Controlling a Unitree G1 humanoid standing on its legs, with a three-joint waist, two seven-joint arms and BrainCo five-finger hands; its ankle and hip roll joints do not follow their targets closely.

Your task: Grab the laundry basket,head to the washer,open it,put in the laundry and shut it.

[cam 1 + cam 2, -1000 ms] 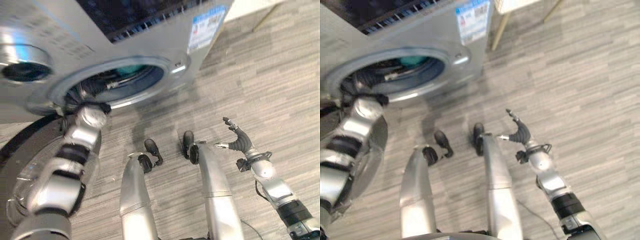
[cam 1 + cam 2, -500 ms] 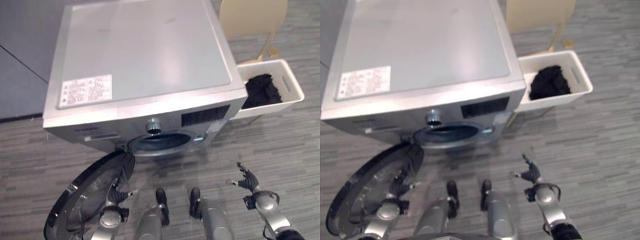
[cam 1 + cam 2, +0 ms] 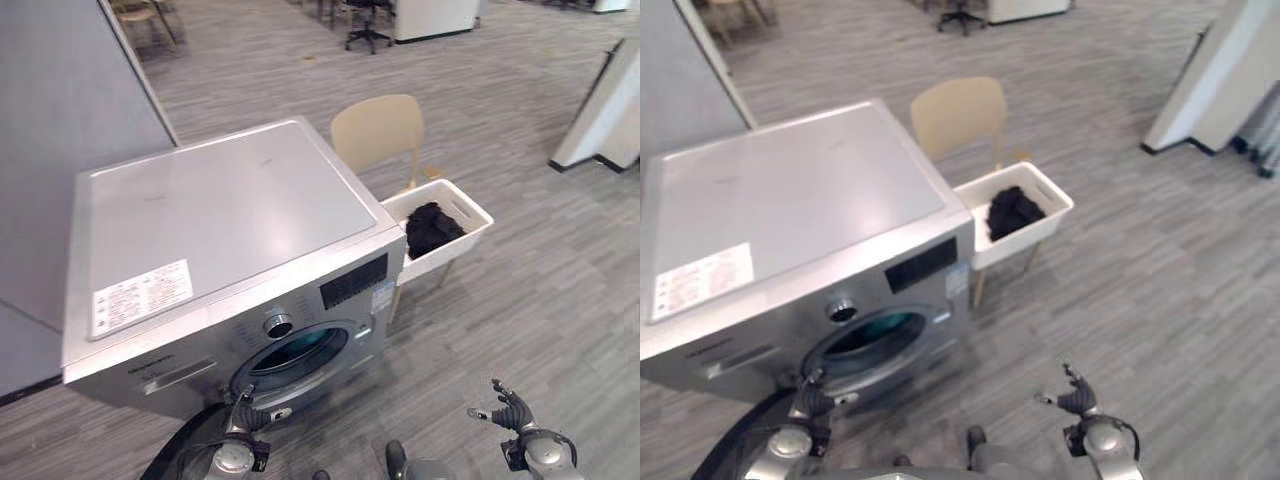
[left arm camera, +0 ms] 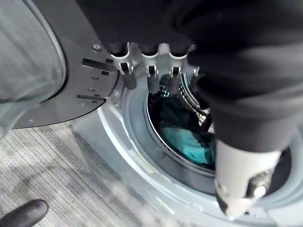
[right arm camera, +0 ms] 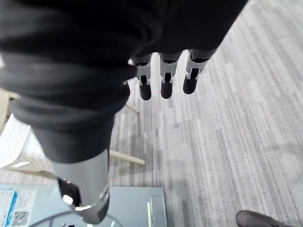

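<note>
Laundry basket (image 3: 445,222) beside the washer (image 3: 230,290) holds dark clothes; door (image 4: 42,61) open, teal cloth in the drum, both hands (image 3: 245,418) (image 3: 508,408) empty, fingers relaxed.

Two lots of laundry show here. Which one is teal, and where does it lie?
The teal laundry lies inside the washer drum, seen past the left hand. The other lot, the black laundry, sits in the white basket beside the washer.

Left hand (image 4: 151,71): dark ribbed cover over the back and wrist, short silver fingers with dark tips, a thick silver thumb with a small round fitting near its end. Right hand (image 5: 163,75): same dark ribbed cover, silver dark-tipped fingers, silver thumb. Round silver-grey wrist joints, seen from the head.
</note>
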